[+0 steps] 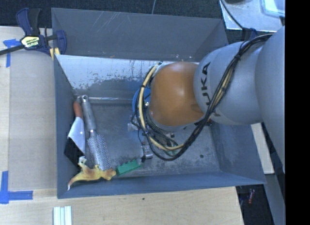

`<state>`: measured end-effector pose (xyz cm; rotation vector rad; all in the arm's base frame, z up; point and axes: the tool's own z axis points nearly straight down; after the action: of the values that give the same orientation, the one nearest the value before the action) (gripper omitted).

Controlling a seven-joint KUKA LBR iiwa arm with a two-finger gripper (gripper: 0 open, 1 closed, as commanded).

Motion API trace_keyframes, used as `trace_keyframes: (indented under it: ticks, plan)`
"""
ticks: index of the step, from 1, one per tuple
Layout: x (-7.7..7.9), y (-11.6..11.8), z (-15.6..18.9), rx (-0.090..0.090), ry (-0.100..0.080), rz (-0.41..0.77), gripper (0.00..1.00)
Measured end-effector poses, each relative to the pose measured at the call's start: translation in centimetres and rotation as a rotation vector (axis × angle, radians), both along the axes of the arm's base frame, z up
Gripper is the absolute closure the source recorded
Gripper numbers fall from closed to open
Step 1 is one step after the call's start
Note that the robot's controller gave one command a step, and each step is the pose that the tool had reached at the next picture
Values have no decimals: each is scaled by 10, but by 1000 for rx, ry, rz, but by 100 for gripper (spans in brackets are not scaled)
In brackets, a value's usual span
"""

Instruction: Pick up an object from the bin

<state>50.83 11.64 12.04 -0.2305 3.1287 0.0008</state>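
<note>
Gripper (147,152) is down low near the front of the grey bin (121,35), roughly mid-width. Most of it is buried under the arm's orange cover (172,93) and a loop of yellow and black cables (143,104), so I honestly can't tell how far open it is, and I can't see anything held in it. The silver arm (242,83) comes in from the right and covers most of that half of the bin.

Closest thing to the gripper is a small green block (128,167); it lies flat on the floor right against the front wall, just to the left of and slightly below the metal tip. Whether the two touch, no idea; they look just beside each other.

Everything else is bunched in the left corner, well apart from the gripper. A round hairbrush (93,134) with a silver handle lies lengthwise, bristle end toward the front; a yellow banana-shaped thing (92,174) sits at its bristle end, nearly touching the green block's left end. A white card (77,131) and a black lump (72,150) are tucked against the left wall beside the brush, and an orange piece (76,108) sits by the top of the handle.
</note>
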Motion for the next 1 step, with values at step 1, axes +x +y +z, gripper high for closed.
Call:
trace_keyframes:
  ticks: [1]
  plan:
    - [-7, 16, 0, 0, -2, 169, 0]
